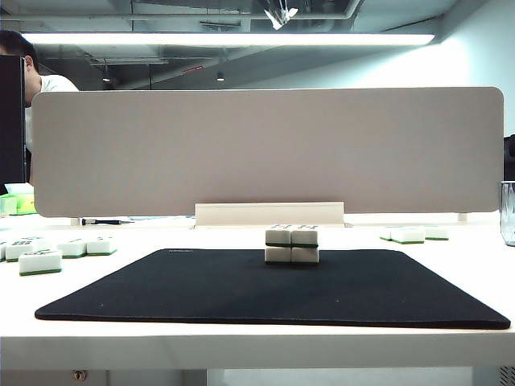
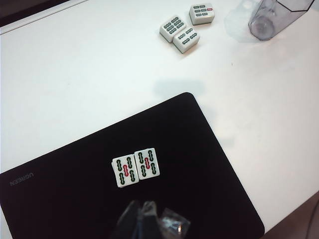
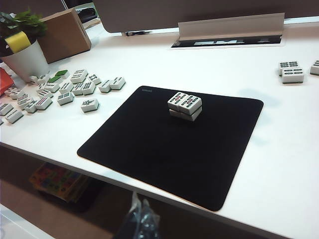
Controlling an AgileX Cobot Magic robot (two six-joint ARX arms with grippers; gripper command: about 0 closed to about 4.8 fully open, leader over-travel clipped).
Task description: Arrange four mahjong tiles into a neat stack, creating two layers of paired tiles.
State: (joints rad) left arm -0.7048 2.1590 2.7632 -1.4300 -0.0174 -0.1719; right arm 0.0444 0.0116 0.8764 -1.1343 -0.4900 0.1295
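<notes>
Bright overhead strip light, soft shadows on the black mat, sharp focus throughout.

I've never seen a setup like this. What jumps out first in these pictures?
A little stack of four mahjong tiles, two on two, stands near the far edge of a black mat in the middle of the white table. Loose tiles lie scattered off the mat to its left, with a few more to its right. Neither robot hand touches anything: the left hand is shut above the stack, and the right hand is shut, back beyond the table's near edge.
</notes>
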